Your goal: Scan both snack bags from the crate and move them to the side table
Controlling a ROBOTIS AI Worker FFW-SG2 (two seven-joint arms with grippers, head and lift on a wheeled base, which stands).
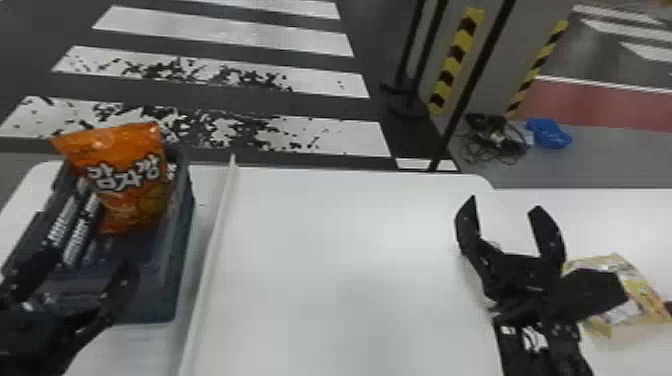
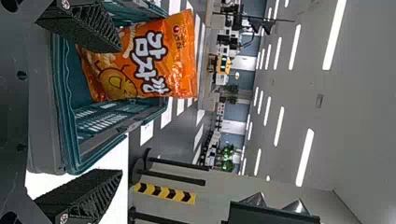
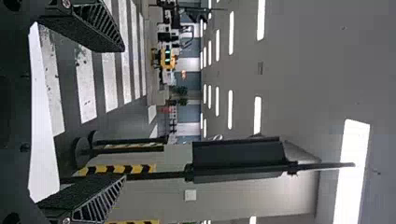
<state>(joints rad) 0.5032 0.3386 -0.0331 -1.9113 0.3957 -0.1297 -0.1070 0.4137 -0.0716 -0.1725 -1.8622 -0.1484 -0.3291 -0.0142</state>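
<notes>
- Orange foil catches the eye first: one snack bag point(image 1: 130, 175) stands leaning in the crate point(image 1: 175, 280), its printed face toward the robot and its top poking above the rim.
- A pale yellow snack bag point(image 1: 632, 285) lies flat on the side table point(image 1: 610, 220), well to the right of the crate. That one looks delivered; whether it was scanned, I can't tell.
- What worries me is the left gripper point(image 2: 118, 111), at the crate's near side. The orange bag sits much closer to one finger than the other, so a straight push in could bump it, tip it deeper or crumple its edge.
- A shallow pinch might catch only slick, puffy film, and the bag could slip out on the lift. Carried too low, it could snag on the crate's rim or brush the raised strip point(image 1: 212, 240) just right of the crate.
- Left fingers: spread wide, gripping nothing. One overlaps the bag from the wrist camera's side; whether they touch, I can't say.
- The right gripper point(image 1: 504, 204) is moving well right of the crate, near the yellow bag, its fingers wide apart with nothing between them.
</notes>
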